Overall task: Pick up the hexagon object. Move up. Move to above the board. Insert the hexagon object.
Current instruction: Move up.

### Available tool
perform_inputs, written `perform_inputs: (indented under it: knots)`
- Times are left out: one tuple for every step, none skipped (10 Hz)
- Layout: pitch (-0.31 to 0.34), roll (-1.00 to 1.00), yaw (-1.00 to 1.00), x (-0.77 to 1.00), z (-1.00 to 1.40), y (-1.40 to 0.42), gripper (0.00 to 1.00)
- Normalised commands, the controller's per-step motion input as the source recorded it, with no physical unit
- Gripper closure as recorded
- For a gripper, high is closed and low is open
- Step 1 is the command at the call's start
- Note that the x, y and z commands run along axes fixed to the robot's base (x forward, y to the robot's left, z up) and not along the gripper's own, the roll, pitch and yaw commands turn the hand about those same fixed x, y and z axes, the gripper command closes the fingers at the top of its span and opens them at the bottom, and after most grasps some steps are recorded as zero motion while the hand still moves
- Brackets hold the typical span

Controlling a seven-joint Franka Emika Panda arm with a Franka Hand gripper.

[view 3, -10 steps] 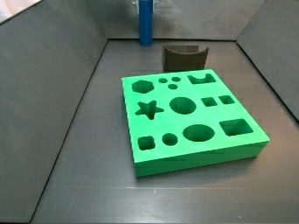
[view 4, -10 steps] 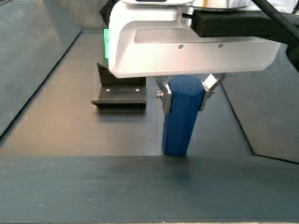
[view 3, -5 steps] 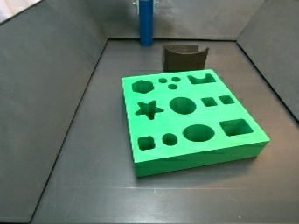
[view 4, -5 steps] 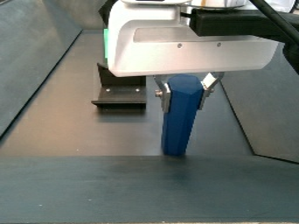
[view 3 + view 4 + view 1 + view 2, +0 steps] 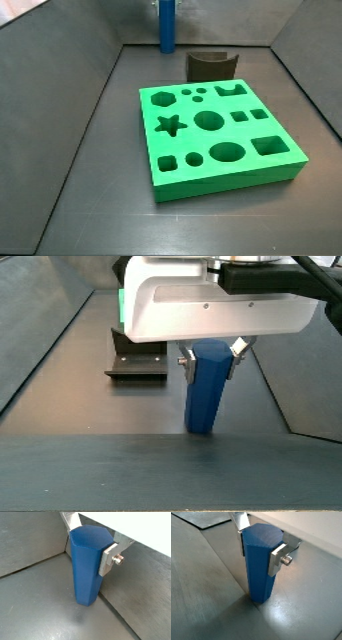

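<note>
Tool (image 5: 210,357): fingers (image 5: 109,557) clamped on upper sides of hexagon object (image 5: 205,391), upright, lower end on floor, well apart from board (image 5: 218,136).

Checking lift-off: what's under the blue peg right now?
Only bare dark floor. The blue peg stands upright, the tool clamped on its upper part. In both wrist views its base looks to meet the floor; the actual contact patch is hidden by the peg itself.
</note>
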Motion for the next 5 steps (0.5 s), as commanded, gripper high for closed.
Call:
perform_inputs:
  knots:
    - [0.0,0.0,0.0,0.0,0.83,0.0,1.0]
    - [0.006,0.0,-0.01,-0.03,0.84,0.01,1.0]
    - [0.031,0.0,-0.01,-0.08,0.71,-0.01,1.0]
    - [0.039,0.02,-0.01,-0.06,0.57,-0.01,1.0]
    - [0.046,0.03,-0.02,-0.05,0.41,-0.01,1.0]
